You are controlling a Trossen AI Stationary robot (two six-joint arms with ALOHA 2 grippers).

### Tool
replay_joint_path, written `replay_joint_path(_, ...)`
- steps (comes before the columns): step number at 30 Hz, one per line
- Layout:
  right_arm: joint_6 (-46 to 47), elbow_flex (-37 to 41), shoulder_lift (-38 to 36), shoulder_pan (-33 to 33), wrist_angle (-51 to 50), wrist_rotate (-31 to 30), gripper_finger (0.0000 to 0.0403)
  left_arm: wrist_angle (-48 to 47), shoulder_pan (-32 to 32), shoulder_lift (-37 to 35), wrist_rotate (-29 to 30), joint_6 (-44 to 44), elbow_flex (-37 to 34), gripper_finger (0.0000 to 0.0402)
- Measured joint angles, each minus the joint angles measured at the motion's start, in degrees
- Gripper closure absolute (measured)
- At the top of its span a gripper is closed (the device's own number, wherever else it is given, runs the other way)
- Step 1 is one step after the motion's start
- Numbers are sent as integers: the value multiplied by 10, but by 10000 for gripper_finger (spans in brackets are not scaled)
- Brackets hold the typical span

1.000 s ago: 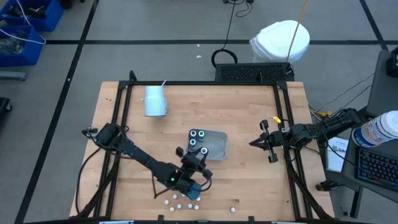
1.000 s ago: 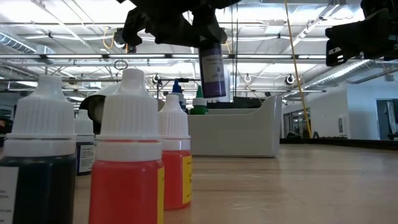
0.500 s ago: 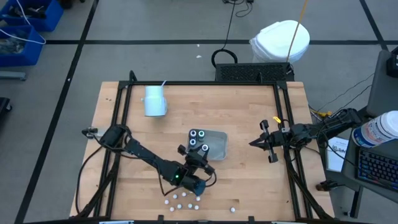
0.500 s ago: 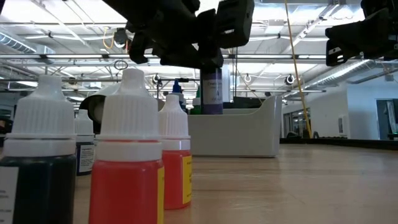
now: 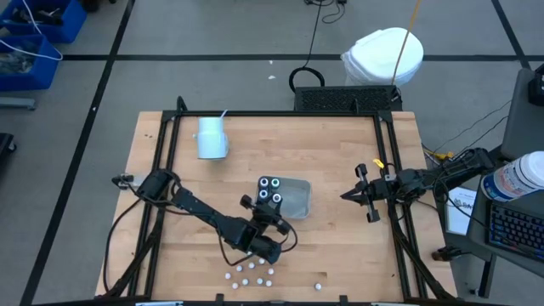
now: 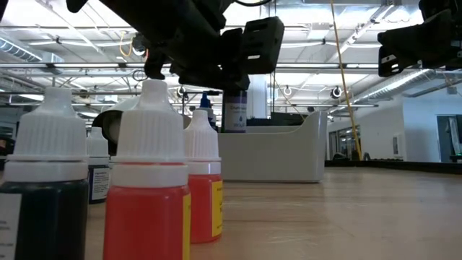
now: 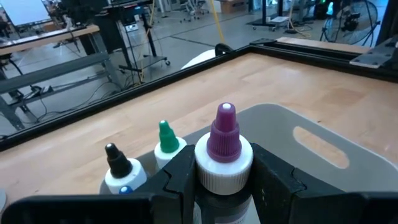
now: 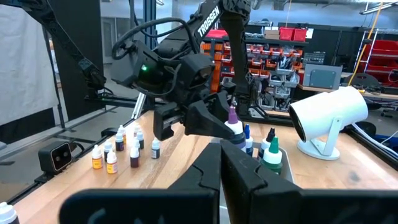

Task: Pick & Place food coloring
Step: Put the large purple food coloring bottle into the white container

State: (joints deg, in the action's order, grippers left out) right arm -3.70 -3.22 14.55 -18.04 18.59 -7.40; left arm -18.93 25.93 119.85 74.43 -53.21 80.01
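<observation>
My left gripper (image 5: 270, 223) is shut on a food coloring bottle (image 7: 224, 149) with a purple tip, a white cap and a dark body, at the near edge of the grey tray (image 5: 293, 197). Three more bottles (image 5: 270, 189) stand upright in the tray's left part; a green-tipped bottle (image 7: 165, 140) and a black-tipped bottle (image 7: 118, 167) show just beyond the held one. Several small white-capped bottles (image 5: 248, 272) stand on the table near the front edge. My right gripper (image 5: 347, 195) waits shut at the table's right side. My left gripper pinches the bottle's white cap (image 7: 219, 177) between its two fingers (image 7: 180, 177). The fingers come nearly level from the table's near left side. The bottle (image 6: 234, 112) hangs upright below them, its lower end about level with the tray's rim; whether it stands on the tray floor I cannot tell.
A white cylinder-shaped device stands on its own foot at the far left of the table. Black rails (image 5: 166, 161) run along the table's left, right and far sides. Bare wood lies between the tray and my right gripper.
My left gripper has gone down and toward the table's far edge, up to the tray, carrying the purple-tipped bottle. The bottle stays upright and now hangs lower, down by the tray's rim. The right arm has kept still.
</observation>
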Motion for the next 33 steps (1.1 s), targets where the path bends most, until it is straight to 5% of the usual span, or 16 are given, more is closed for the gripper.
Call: replay_joint_path(33, 0, 0, 1, 0, 0, 0, 403, -52, -23, 28, -34, -30, -1, 281)
